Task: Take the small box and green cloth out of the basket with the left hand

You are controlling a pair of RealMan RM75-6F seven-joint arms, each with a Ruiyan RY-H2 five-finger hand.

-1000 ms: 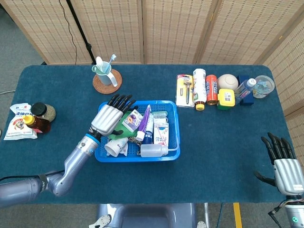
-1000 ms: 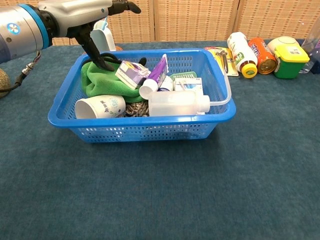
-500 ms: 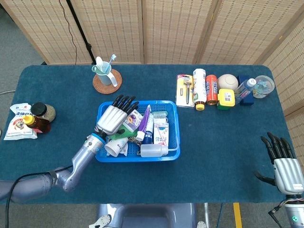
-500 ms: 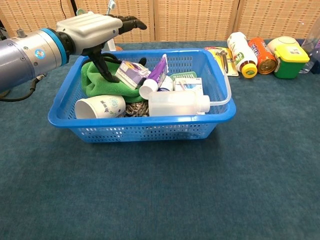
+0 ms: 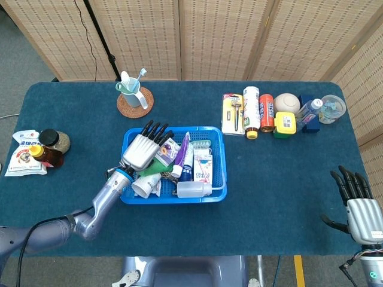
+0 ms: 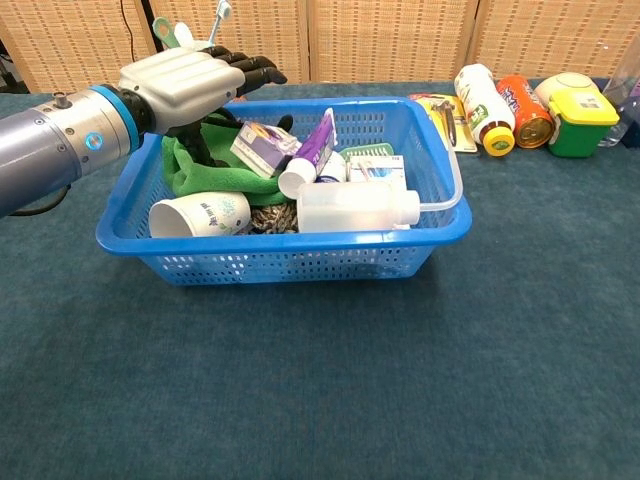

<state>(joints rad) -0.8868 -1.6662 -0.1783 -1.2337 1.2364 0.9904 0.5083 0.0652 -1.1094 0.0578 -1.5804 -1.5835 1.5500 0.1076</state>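
Observation:
The blue basket (image 6: 280, 247) stands mid-table. In its left half lies the green cloth (image 6: 195, 168), and the small white-and-purple box (image 6: 262, 147) rests on the cloth's right side. My left hand (image 6: 185, 84) hovers over the basket's back-left corner with its fingers stretched out above the cloth. Its thumb points down toward the cloth, and the hand holds nothing. From the head, the left hand (image 5: 143, 150) covers most of the cloth, and the box (image 5: 167, 150) sits just right of it. My right hand (image 5: 359, 210) stays open past the table's near right corner.
Also in the basket (image 5: 173, 200) are a paper cup (image 6: 200, 213), a clear bottle (image 6: 355, 207) and a purple tube (image 6: 316, 146). A mug with toothbrushes (image 5: 133, 94) stands behind the basket. Bottles and cans (image 5: 263, 112) line the back right. A snack bag and jars (image 5: 36, 149) sit far left.
My left hand has come down lower over the basket's left side, closer to the green cloth. The box, the cloth and my right hand have stayed put.

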